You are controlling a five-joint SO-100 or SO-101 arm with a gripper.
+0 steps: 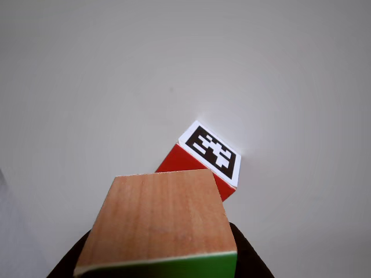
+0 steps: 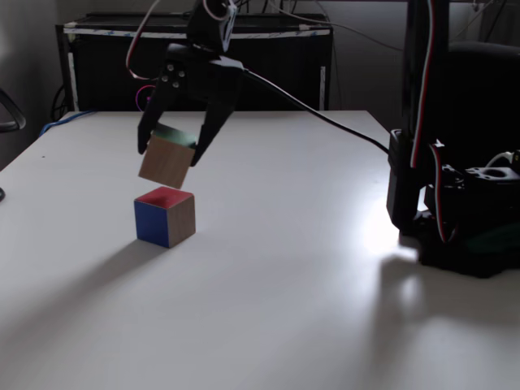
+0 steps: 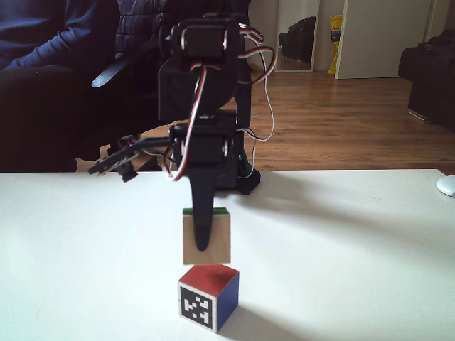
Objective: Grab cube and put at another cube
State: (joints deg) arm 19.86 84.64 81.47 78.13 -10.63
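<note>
Cube [image 1: 156,223]: nearest the lens in the other view, plain wood face up, green face cut off by the bottom edge. Claw [image 2: 172,145]: fingers spread cube-wide, clamped on it, tilted, in the air. Marker cube [image 3: 208,296]: on the table [image 2: 325,268] just below, apparently not touching.
</note>
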